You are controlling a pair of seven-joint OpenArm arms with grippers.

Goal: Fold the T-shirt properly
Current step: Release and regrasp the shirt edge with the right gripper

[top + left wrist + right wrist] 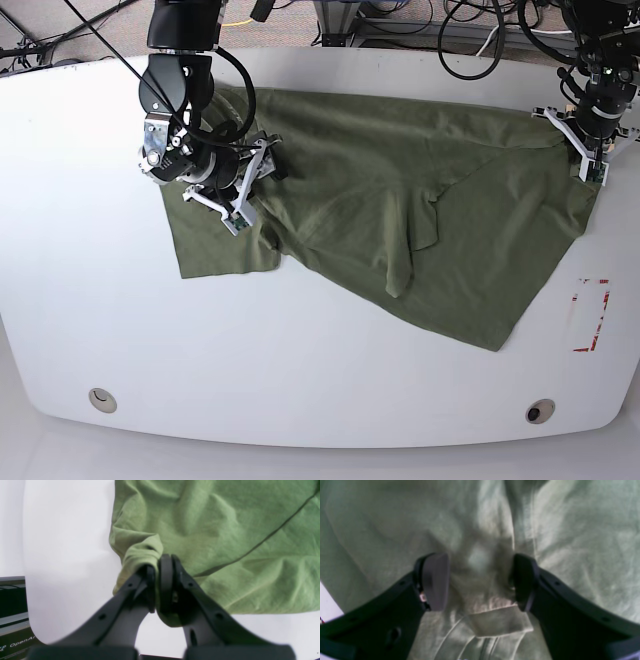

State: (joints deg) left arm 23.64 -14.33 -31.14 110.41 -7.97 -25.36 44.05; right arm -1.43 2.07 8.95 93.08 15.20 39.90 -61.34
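A: T-shirt [400,215] lies spread and wrinkled across the far half of the white table [300,370], its long axis running from the table's far-left area to its right edge. One corner trails toward the near-right.

B: Left gripper [160,566]?

A: Clamped tight on a bunched corner of the cloth, at the table's far-right corner. The wrist view shows green fabric wadded between the closed tips and the rest of the garment stretching away from them.

B: Right gripper [480,580]?

A: Jaws stand well apart, poised over the cloth near the shirt's left end. A ridge of fabric and a hemmed flap sit between the pads [436,581], but I can't tell if they touch it. Nothing is pinched.

B: So what does the next move turn on?

A: My judgement: the right arm is the one without a hold, and the cloth is directly beneath and between its fingers. It would need to close on that ridge before both ends can be lifted together.

B: Containers?

A: None in view. A red-and-white marker [588,315] lies flat near the right edge, apart from the shirt.
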